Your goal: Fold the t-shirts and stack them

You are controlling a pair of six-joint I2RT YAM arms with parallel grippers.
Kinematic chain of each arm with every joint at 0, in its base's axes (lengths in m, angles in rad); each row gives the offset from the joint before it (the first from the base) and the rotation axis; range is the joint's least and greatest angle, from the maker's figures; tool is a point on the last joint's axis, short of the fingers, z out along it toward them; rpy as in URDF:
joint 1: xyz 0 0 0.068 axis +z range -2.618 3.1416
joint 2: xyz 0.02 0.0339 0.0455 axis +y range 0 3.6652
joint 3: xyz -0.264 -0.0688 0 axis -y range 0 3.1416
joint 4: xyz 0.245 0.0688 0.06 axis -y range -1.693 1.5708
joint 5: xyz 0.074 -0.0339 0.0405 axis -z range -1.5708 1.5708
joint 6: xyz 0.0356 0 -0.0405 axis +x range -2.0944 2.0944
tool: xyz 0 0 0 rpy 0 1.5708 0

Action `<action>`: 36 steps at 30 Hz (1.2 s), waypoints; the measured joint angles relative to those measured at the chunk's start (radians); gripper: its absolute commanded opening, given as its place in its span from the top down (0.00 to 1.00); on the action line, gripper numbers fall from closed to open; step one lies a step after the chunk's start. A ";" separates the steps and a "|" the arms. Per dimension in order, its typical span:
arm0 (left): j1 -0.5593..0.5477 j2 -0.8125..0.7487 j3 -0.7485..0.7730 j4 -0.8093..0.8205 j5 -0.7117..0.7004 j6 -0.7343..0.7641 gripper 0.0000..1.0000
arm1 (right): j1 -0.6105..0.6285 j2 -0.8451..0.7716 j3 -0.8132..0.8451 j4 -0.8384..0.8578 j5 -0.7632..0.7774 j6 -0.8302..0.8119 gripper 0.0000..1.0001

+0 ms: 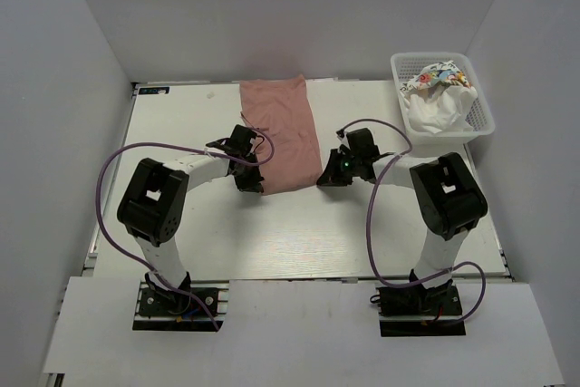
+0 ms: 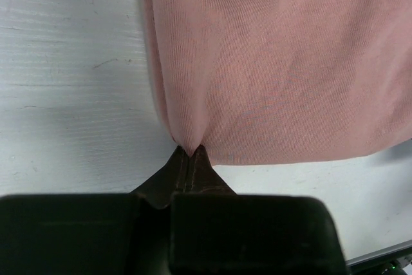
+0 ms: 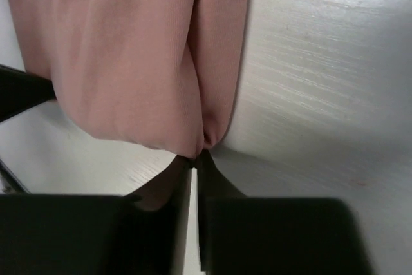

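Observation:
The dusty pink t-shirt [image 1: 283, 133] lies folded into a long strip on the white table, running from the back edge toward the arms. My left gripper [image 1: 251, 180] is shut on its near left corner; the left wrist view shows the pink cloth [image 2: 277, 62] pinched at the gripper's tips [image 2: 192, 152]. My right gripper [image 1: 328, 176] is shut on its near right corner; the right wrist view shows the cloth [image 3: 129, 62] pinched at the gripper's tips [image 3: 198, 156]. White t-shirts [image 1: 435, 101], one with multicoloured print [image 1: 441, 73], lie crumpled in the basket.
The white plastic lattice basket [image 1: 482, 113] stands at the back right of the table [image 1: 181, 133]. White walls enclose the table on the left, back and right. Purple cables loop from both arms.

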 measured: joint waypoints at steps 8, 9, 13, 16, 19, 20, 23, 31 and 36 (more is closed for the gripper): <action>-0.007 -0.089 -0.096 0.005 -0.001 -0.001 1.00 | 0.003 -0.104 -0.097 -0.023 0.013 -0.025 1.00; -0.010 -0.124 -0.127 -0.003 0.002 -0.003 1.00 | 0.009 -0.153 -0.135 -0.028 0.015 -0.027 1.00; -0.035 -0.259 -0.195 -0.031 0.032 -0.004 1.00 | 0.043 -0.357 -0.234 -0.091 0.023 -0.032 1.00; -0.056 -0.364 -0.215 -0.056 0.057 -0.004 1.00 | 0.076 -0.495 -0.257 -0.154 0.034 -0.043 1.00; -0.069 -0.477 -0.227 -0.085 0.052 -0.005 1.00 | 0.101 -0.621 -0.258 -0.230 0.069 -0.056 1.00; -0.071 -0.519 -0.232 -0.092 0.050 -0.006 1.00 | 0.106 -0.656 -0.258 -0.252 0.080 -0.059 1.00; -0.074 -0.624 -0.235 -0.084 0.050 -0.008 1.00 | 0.114 -0.740 -0.253 -0.309 0.131 -0.069 1.00; -0.074 -0.647 -0.138 -0.031 0.014 -0.007 1.00 | 0.113 -0.760 -0.163 -0.365 0.222 -0.073 1.00; -0.073 -0.604 -0.059 -0.011 -0.046 0.000 1.00 | 0.113 -0.725 -0.080 -0.371 0.259 -0.073 1.00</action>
